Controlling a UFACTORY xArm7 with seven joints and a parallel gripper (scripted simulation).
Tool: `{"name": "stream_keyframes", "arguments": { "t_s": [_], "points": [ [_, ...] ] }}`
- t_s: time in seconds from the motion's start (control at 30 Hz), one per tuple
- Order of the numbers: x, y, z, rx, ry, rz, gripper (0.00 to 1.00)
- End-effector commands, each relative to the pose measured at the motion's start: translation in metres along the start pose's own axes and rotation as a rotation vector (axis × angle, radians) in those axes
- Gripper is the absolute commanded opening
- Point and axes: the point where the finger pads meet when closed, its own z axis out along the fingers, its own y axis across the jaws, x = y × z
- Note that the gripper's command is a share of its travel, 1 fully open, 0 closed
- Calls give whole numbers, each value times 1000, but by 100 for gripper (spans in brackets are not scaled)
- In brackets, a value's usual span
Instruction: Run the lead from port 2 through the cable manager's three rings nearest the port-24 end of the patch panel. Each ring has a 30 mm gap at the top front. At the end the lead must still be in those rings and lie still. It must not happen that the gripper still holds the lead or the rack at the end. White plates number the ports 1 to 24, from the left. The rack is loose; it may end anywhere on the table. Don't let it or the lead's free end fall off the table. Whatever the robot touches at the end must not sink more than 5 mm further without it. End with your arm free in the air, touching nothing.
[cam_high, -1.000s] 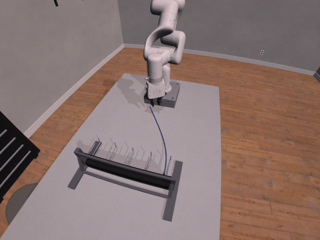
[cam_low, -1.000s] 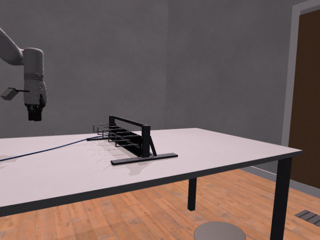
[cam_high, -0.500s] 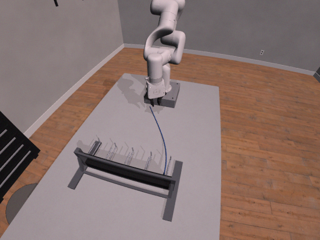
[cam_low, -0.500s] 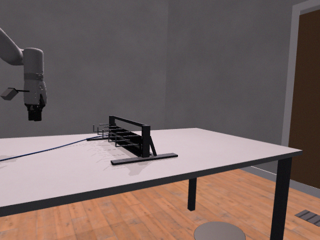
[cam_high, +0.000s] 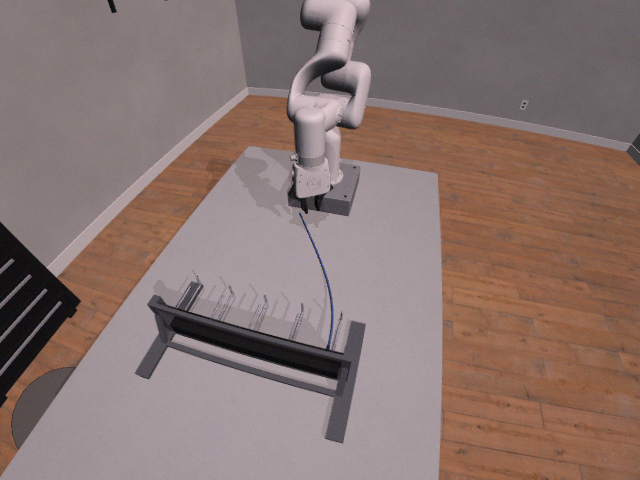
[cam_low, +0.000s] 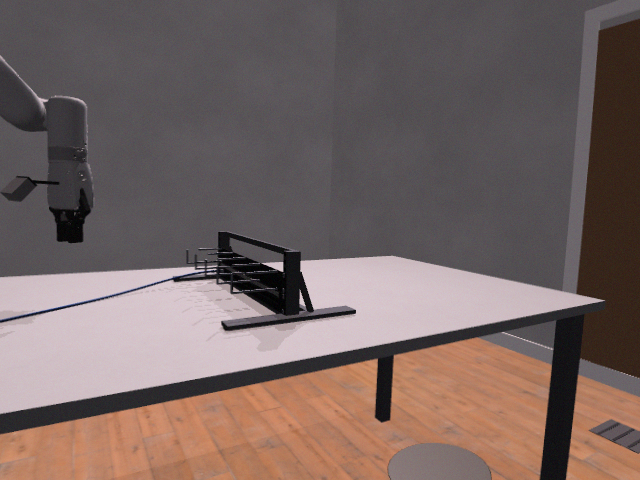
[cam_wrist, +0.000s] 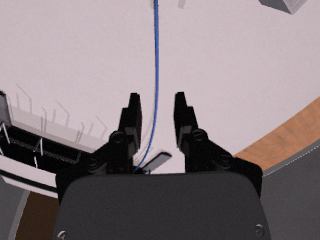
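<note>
1. The gripper (cam_low: 69, 233) hangs high above the table (cam_low: 413, 299), well apart from the rack (cam_low: 291, 281), pointing straight down.
2. From the wrist view its fingers stand partly spread, a clear gap between them, and nothing is pinched there: it is released, grasping nothing.
3. The blue lead (cam_high: 321, 268) lies on the table below; through the wrist camera it shows in the gap between the fingers, but the exterior view puts it down on the table surface, far under the gripper.
4. Follow it from the rack: the lead leaves the patch panel (cam_high: 258, 343) close to the rack's right post as the top view shows it, just beside the outermost ring (cam_high: 337, 330) on that side.
5. From there it sweeps away from the rack in a gentle curve toward the arm's base block (cam_high: 351, 198), and its free end lies on the table just short of that block.
6. The other rings (cam_high: 222, 304) stand in a row along the rack's arm-facing side; none of them visibly carries the lead.
7. Port number plates: too small to read in any view, so no writing can be made out on the rack.
8. The rack stands upright on its two flat feet (cam_high: 343, 382), roughly mid-table.
</note>
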Motion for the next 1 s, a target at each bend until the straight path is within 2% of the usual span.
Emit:
{"name": "stream_keyframes", "arguments": {
  "t_s": [0.0,0.2,0.53,0.6,0.97],
  "points": [
    [-1,-1,1,1,-3,0,33],
    [-1,0,11,1,-3,0,33],
    [-1,0,50,1,-3,0,33],
    [-1,0,50,1,-3,0,33],
    [-2,1,102,1,-3,0,33]
  ]
}}
